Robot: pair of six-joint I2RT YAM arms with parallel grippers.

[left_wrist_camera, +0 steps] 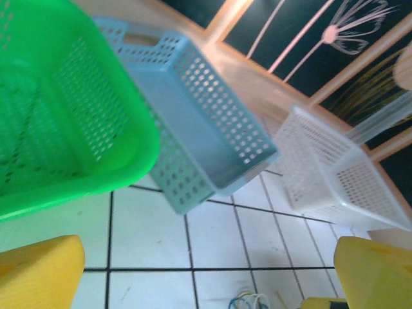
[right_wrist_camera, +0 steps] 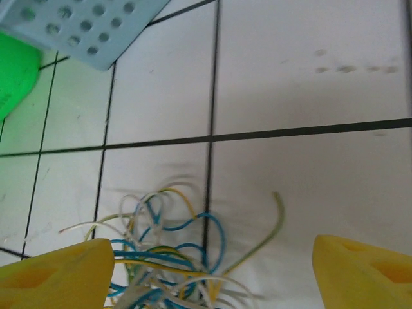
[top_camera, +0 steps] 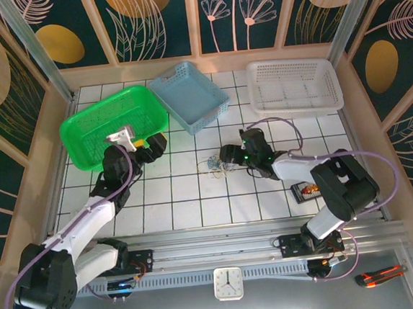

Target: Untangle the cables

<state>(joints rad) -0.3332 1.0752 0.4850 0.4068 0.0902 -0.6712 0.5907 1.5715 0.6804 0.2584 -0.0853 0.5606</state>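
Note:
The cables (top_camera: 215, 167) are a small clump of thin blue, yellow and whitish strands on the white tiled table, near its middle. My right gripper (top_camera: 227, 154) sits just right of the clump. In the right wrist view the cables (right_wrist_camera: 167, 257) loop between its wide-apart yellow fingers (right_wrist_camera: 58, 277), close to the left one, and the right gripper (right_wrist_camera: 212, 277) is open. One greenish strand curls off to the right. My left gripper (top_camera: 156, 146) hovers left of the clump by the green basket. It is open, and the left gripper (left_wrist_camera: 206, 277) has the cables (left_wrist_camera: 251, 301) at the frame's bottom edge.
A green basket (top_camera: 102, 120), a blue basket (top_camera: 187, 98) and a white basket (top_camera: 294, 82) line the back of the table. A small dark packet (top_camera: 307, 189) lies near the right arm. A clock (top_camera: 227, 283) and a cutter (top_camera: 380, 275) rest below the rail.

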